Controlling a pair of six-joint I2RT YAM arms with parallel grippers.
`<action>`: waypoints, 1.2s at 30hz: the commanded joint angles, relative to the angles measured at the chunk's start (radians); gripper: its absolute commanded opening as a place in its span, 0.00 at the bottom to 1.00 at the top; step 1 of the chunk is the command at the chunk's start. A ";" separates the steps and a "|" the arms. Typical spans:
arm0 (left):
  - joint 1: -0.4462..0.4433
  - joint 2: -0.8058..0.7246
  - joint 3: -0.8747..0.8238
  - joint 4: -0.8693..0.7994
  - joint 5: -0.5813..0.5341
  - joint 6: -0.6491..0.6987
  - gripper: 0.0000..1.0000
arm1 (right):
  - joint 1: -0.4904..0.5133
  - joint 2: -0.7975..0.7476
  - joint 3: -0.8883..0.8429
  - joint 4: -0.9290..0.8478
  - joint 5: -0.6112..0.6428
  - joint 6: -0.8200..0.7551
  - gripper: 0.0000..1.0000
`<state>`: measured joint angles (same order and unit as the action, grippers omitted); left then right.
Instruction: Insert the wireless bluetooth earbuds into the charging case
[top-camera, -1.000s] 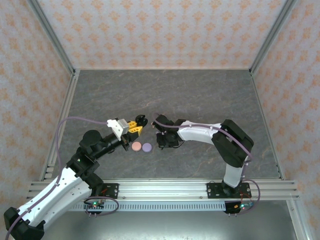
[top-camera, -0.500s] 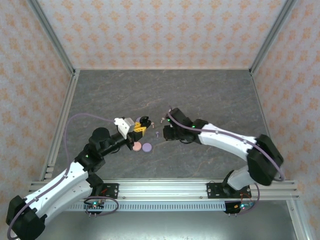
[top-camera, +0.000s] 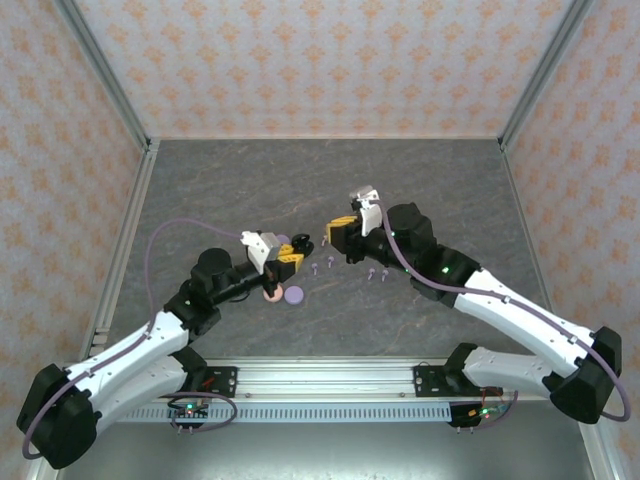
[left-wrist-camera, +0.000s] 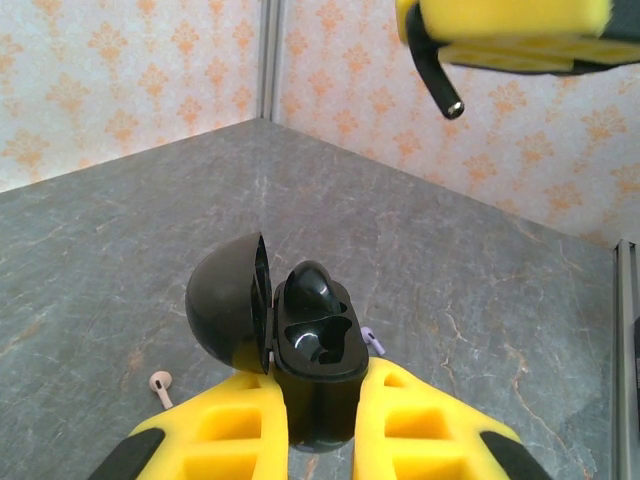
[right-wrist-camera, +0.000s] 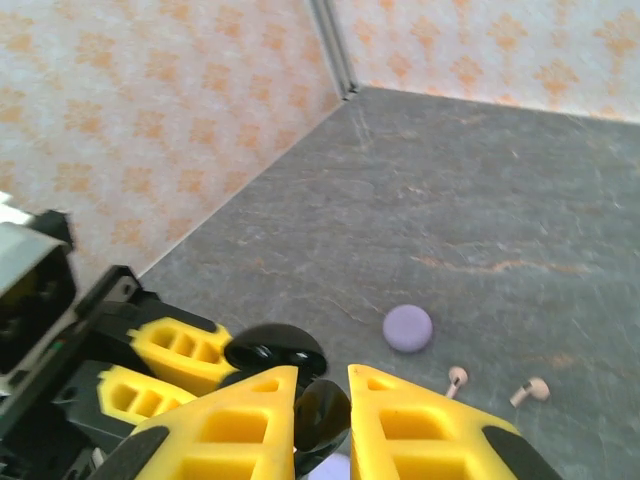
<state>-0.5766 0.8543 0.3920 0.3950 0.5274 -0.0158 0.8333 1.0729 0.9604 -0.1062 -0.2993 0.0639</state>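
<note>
Entry one: a black earbud (right-wrist-camera: 322, 415), which we find pinched between the closed fingers of the right gripper (right-wrist-camera: 322, 385), held above the table near the charging case (left-wrist-camera: 315, 335) and apart from it. The case is black and open, its lid (left-wrist-camera: 225, 310) swung to the left, its base clamped in the closed left gripper (left-wrist-camera: 320, 400). What looks to us like a second glossy black bud (left-wrist-camera: 305, 285) sits in its far well. Loose earbuds (top-camera: 330, 262), pink and purple, lie on the table beside the case. A purple disc (top-camera: 293, 295) and a pink disc (top-camera: 270, 293) lie just beside the left arm. We note a dark grey marbled tabletop (top-camera: 420, 190), patterned orange-on-pale walls (top-camera: 330, 60) and aluminium corner posts (top-camera: 105, 75).
</note>
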 joint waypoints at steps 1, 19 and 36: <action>-0.008 0.009 0.044 0.081 0.041 -0.030 0.00 | 0.026 0.025 0.045 0.063 -0.063 -0.126 0.17; -0.008 0.012 0.062 0.105 0.068 -0.068 0.00 | 0.090 0.107 0.071 0.086 0.046 -0.276 0.16; -0.008 0.006 0.077 0.089 0.069 -0.066 0.00 | 0.094 0.154 0.071 0.079 0.029 -0.282 0.16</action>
<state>-0.5766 0.8734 0.4259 0.4385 0.5770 -0.0792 0.9203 1.2278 1.0100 -0.0357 -0.2657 -0.2039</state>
